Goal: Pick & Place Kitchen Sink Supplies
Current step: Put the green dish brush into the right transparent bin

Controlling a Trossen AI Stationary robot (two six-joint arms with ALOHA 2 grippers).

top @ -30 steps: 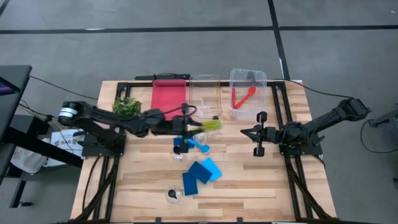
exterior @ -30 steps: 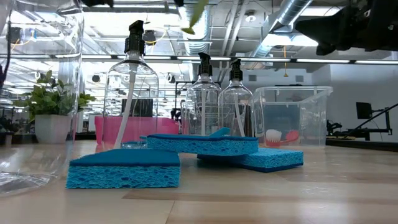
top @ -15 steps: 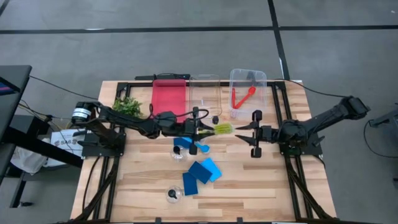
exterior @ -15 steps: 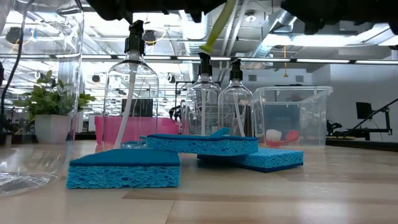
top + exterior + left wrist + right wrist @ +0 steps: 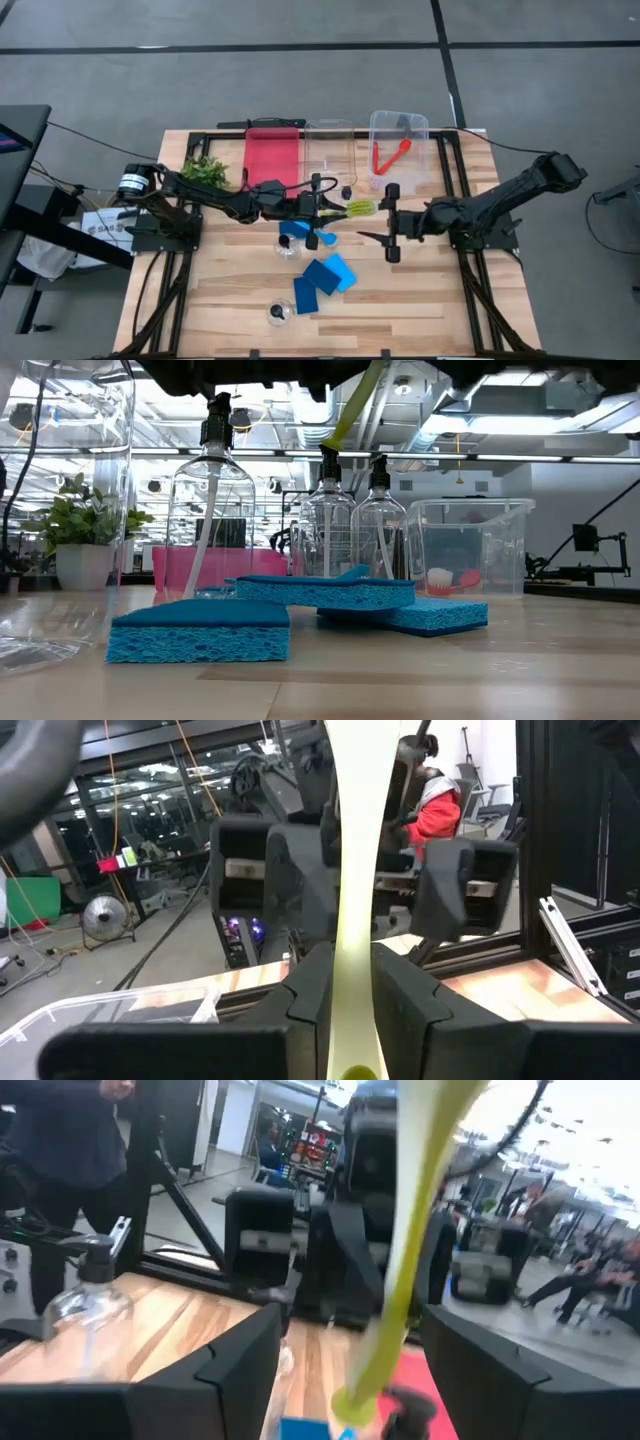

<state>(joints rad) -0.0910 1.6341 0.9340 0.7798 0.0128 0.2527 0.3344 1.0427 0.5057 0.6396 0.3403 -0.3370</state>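
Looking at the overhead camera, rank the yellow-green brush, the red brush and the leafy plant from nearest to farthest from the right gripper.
From the right gripper:
1. Yellow-green brush, just beside it, held by the left gripper.
2. Red brush, in the clear bin at the table's back edge.
3. Leafy plant, far across on the left arm's side.

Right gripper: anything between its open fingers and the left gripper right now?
Only the yellow-green brush: the left gripper grips its handle, and its free end reaches toward the open right gripper. The high view shows it.

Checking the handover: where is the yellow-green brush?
High view: mid-table, the yellow-green brush is held by the left gripper, before the open right gripper.
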